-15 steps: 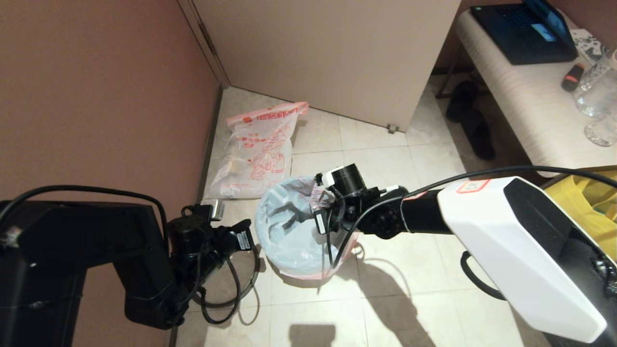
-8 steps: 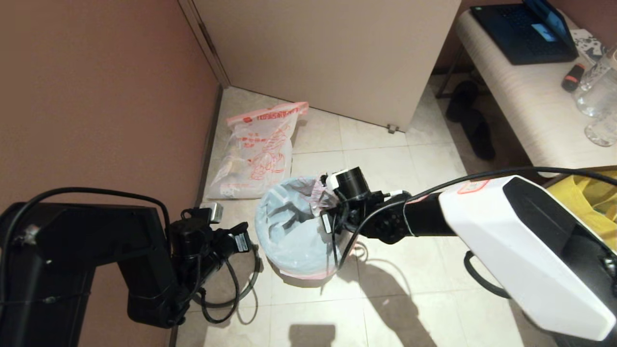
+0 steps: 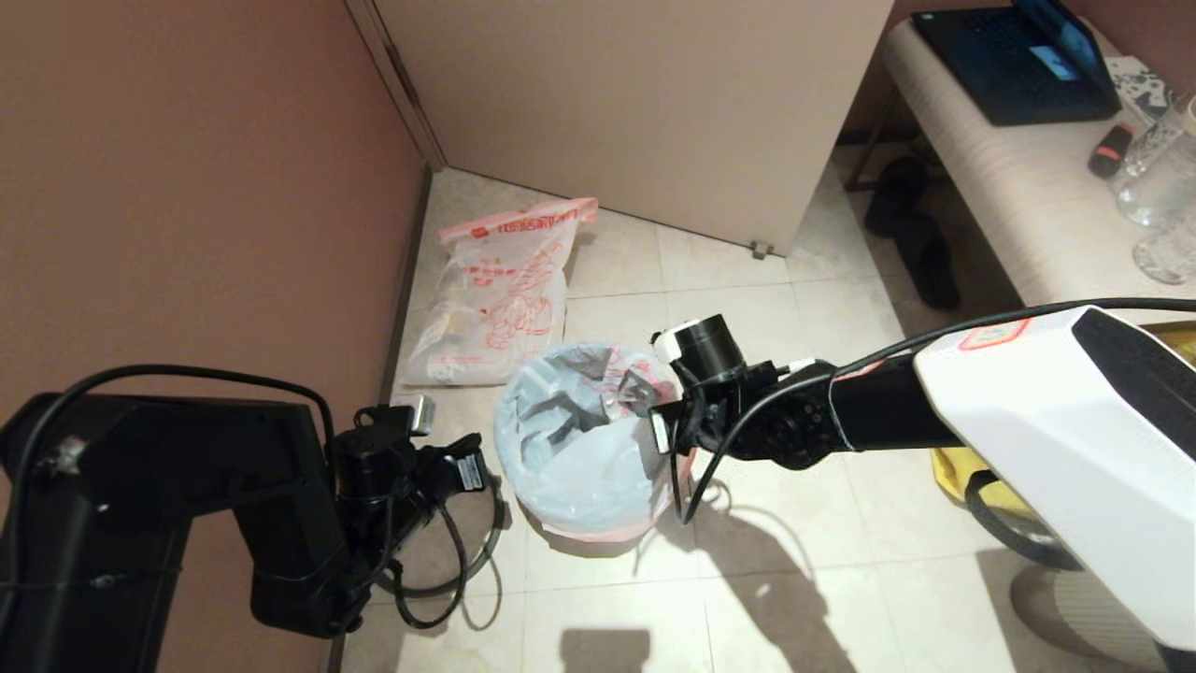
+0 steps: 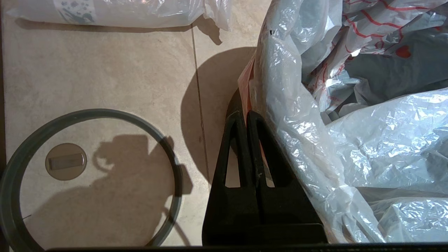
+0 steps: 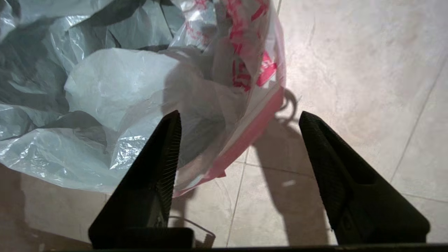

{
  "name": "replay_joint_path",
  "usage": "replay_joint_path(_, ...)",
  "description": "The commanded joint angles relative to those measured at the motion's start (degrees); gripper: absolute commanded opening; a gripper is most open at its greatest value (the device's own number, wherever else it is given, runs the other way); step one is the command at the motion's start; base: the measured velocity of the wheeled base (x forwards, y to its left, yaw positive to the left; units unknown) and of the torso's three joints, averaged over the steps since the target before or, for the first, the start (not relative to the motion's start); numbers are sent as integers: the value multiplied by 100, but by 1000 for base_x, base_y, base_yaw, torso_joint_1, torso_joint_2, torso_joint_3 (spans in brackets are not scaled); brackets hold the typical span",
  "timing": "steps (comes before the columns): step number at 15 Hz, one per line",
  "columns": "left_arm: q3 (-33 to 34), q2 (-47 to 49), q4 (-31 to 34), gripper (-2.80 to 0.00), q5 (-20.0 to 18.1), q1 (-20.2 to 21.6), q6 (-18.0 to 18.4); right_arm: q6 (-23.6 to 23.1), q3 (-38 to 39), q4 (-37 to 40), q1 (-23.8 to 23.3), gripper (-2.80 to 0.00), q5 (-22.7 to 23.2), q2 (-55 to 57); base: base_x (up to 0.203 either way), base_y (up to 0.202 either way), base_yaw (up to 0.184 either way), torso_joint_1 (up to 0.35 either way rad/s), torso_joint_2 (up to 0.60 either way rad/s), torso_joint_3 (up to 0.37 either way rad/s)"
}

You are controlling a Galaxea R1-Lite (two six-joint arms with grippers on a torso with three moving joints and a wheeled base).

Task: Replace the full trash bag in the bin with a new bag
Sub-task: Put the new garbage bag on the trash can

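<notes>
In the head view, the new bag lined the bin, and the full trash bag lay farther off by the left wall. In the left wrist view, the left gripper sat jaws together beside the bag, near the grey ring. In the right wrist view, the right gripper had its jaws apart over the bag's pink band.

The new bag is thin, crinkly, glossy plastic. The full trash bag is translucent printed plastic. The floor is smooth, matt beige tile. The ring looks like dull grey plastic.
</notes>
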Motion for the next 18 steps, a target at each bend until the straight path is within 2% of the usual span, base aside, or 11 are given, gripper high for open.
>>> replay_joint_path(1,-1,5,-259,-280,5,-3,-9,40,-161,0,-9,0,-16,508,0,0,0,0,0,0)
replay_joint_path(3,-1,13,-259,-280,5,-3,0,152,-465,0,-45,0,-5,820,0,0,0,0,0,0)
replay_joint_path(4,-10,14,-259,-280,12,-3,-7,259,-660,4,-57,-239,0,990,0,0,0,0,0,0)
replay_joint_path(5,-36,23,-259,-280,32,-3,-9,339,-857,7,-72,-280,-4,1159,0,0,0,0,0,0)
replay_joint_path(11,-45,37,-259,-280,66,6,-9,354,-1155,124,-82,-280,-40,1382,0,0,0,0,0,0)
replay_joint_path(13,-71,49,-259,-280,76,11,-9,360,-1102,418,-82,-280,-94,1137,0,0,0,0,0,0)
replay_joint_path(15,-77,56,-259,-280,81,15,-9,375,-868,640,-106,-280,-153,825,0,0,0,0,0,0)
replay_joint_path(18,-80,50,-259,-280,84,23,-2,380,4,674,-318,-280,-229,338,0,0,0,0,0,0)
